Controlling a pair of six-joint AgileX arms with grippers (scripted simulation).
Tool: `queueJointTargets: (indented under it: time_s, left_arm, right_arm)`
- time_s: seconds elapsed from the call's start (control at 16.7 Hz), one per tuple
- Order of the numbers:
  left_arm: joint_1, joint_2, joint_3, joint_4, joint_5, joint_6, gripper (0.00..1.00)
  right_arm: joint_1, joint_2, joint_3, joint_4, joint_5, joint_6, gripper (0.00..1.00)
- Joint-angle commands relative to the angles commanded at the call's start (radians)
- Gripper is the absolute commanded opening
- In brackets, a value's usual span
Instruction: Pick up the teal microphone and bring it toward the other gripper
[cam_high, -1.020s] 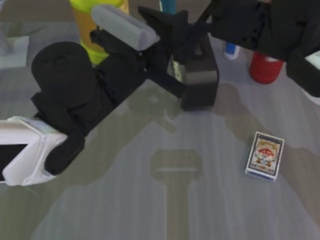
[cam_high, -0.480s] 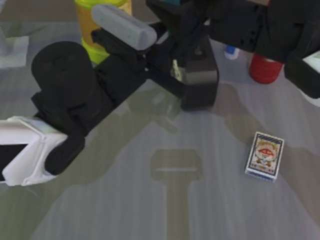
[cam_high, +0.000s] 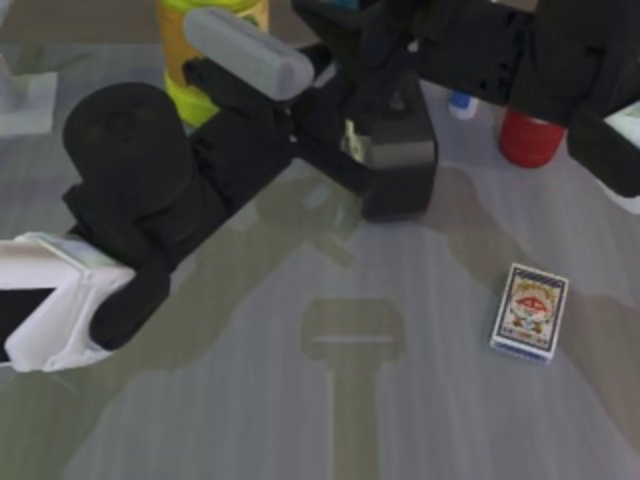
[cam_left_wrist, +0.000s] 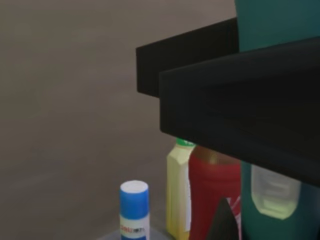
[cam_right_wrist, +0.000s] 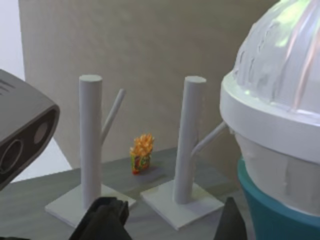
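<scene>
The teal microphone (cam_left_wrist: 272, 22) hangs above the table at the back middle, with my left gripper (cam_high: 360, 145) shut on its handle. In the left wrist view one fingertip (cam_left_wrist: 225, 225) lies against the handle below the white switch strip (cam_left_wrist: 275, 195). My right gripper (cam_high: 345, 70) has come in from the back right and is open. Its two black fingers (cam_left_wrist: 240, 115) cross the handle, one on each side. The right wrist view shows the whitish head (cam_right_wrist: 280, 100) close by, just beyond one fingertip (cam_right_wrist: 230, 220). In the top view both grippers hide most of the microphone.
A card box (cam_high: 530, 312) lies at the right. A red bottle (cam_high: 530, 135), a blue-and-white tube (cam_left_wrist: 134, 210) and a yellow-green bottle (cam_high: 195, 60) stand along the back. Two white stands (cam_right_wrist: 90, 150) and a small orange packet (cam_right_wrist: 141, 152) are at the far left.
My right gripper has stayed nearly in place, over the microphone held by my left gripper. In the last half second it barely shifted. The left arm has stayed still.
</scene>
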Motion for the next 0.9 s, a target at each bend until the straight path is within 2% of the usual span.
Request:
queueJointTargets:
  time_s: [0.18,0.9]
  left_arm:
    - [0.0,0.0,0.0,0.0,0.0,0.0,0.0]
    - [0.0,0.0,0.0,0.0,0.0,0.0,0.9]
  right_arm:
    - [0.0,0.0,0.0,0.0,0.0,0.0,0.0]
    - [0.0,0.0,0.0,0.0,0.0,0.0,0.0]
